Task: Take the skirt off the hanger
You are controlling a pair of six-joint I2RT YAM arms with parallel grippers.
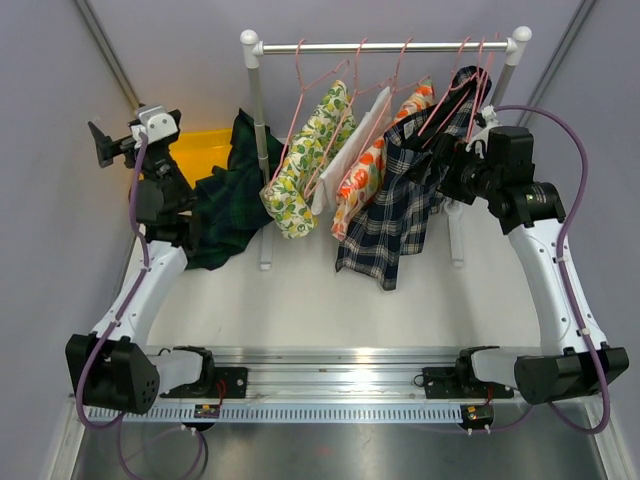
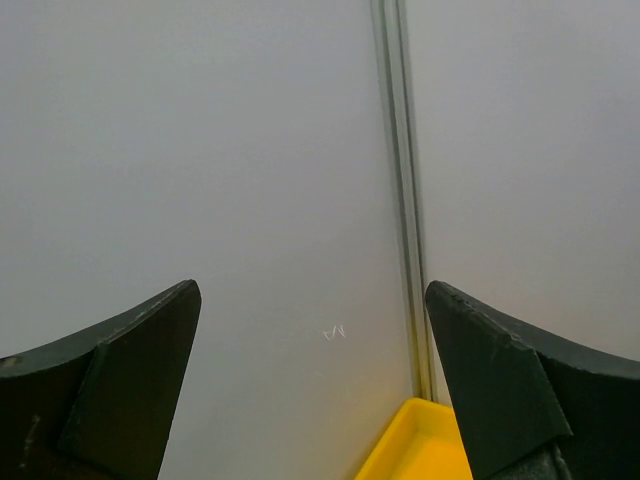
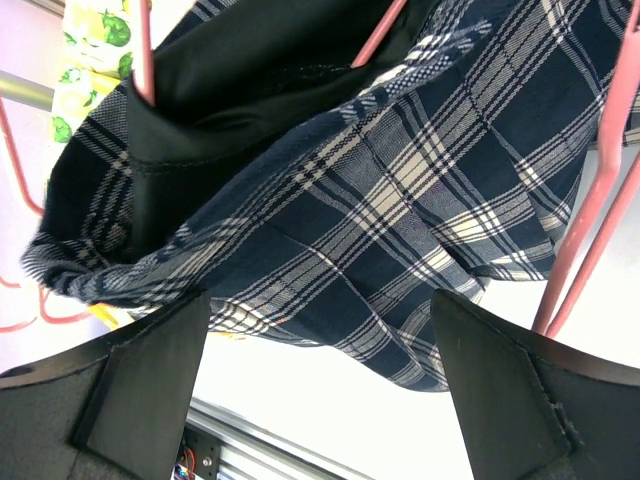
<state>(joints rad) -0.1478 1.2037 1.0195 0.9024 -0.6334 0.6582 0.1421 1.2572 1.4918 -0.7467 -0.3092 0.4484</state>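
Note:
A navy and white plaid skirt hangs from a pink hanger at the right end of the rack rod. My right gripper is up against its upper right side. In the right wrist view the right gripper is open, and the plaid skirt fills the view just beyond the fingertips, with its black lining and pink hanger wire showing. My left gripper is raised at the far left, open and empty. It faces the grey wall in the left wrist view.
A lemon-print garment, a white one and an orange-print one hang on pink hangers left of the plaid skirt. A dark green plaid garment lies draped by the yellow bin, which also shows in the left wrist view.

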